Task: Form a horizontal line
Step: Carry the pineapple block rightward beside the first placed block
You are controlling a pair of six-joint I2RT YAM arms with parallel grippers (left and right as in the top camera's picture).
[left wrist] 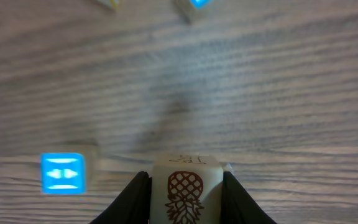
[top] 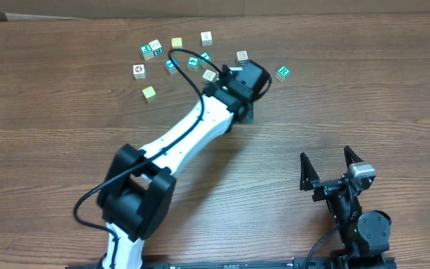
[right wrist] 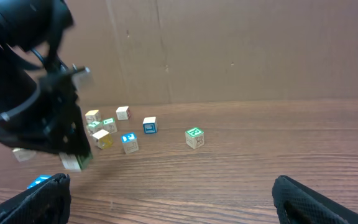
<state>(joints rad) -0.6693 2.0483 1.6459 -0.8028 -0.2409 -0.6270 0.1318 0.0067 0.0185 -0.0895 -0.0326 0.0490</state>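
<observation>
Toward 11 o'clock on the desk [top: 51,134], white cube with a grey picture [top: 139,71], lying loose; horizontal line not yet formed. Next, left arm [top: 192,131], stretched from a base at 7 o'clock diagonally up toward 1 o'clock, wrist bent down over the cluster at 12. There, left gripper [left wrist: 186,182] clamped on a pale cube [left wrist: 186,202] printed with a brown pineapple, faint marks above it unreadable; blue cube [left wrist: 62,173] near it, print blurred. Further right, teal-green cube [top: 283,72], letter too small to read. At 5 o'clock, right gripper [top: 325,157] raised, pointing toward 12, jaws spread wide, holding nothing.
</observation>
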